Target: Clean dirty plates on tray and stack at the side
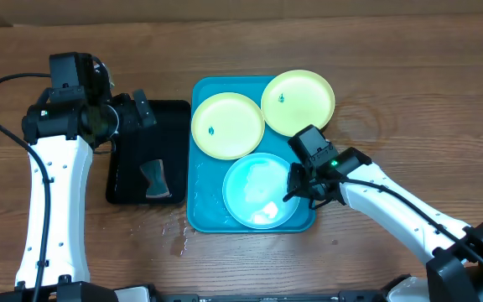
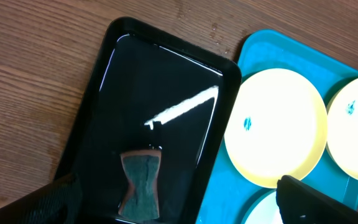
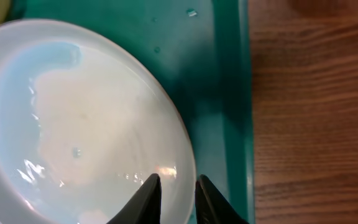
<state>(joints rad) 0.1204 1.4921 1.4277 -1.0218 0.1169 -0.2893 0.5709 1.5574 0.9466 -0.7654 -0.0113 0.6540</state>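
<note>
The blue plate point(image 1: 258, 193) lies flat at the 6 o'clock end of the tray point(image 1: 201, 91), wet and glossy with a pale film across its middle, which suggests it is the one in hand now. At its 3 o'clock rim sits the right gripper point(image 3: 178, 183), fingers drawn close with the rim running between them. The gap is narrow in the wrist view, but I cannot tell whether they press the plastic, and the plate looks not yet lifted. Taking the rim on the side nearest the tray's edge makes sense, since the table point(image 1: 392, 101) beyond at 3 o'clock is a likely place for the stack. A yellow plate point(image 1: 227, 126) rests at the tray's 11 o'clock and a second yellow plate point(image 1: 298, 102) at 1 o'clock, riding over the tray's rim. Each carries a small dark speck, so I judge both are yet to be cleaned. Just beside the tray at its 9 o'clock stands a black tray point(image 1: 124, 180), with a sponge point(image 1: 153, 179) lying toward its 6 o'clock end, within reach for wiping. The left gripper point(image 2: 178, 182) hangs above that black tray with fingers spread wide and nothing between them, probably placed to take the sponge. Water drops point(image 1: 177, 231) dot the table off the tray's 7 o'clock corner.
</note>
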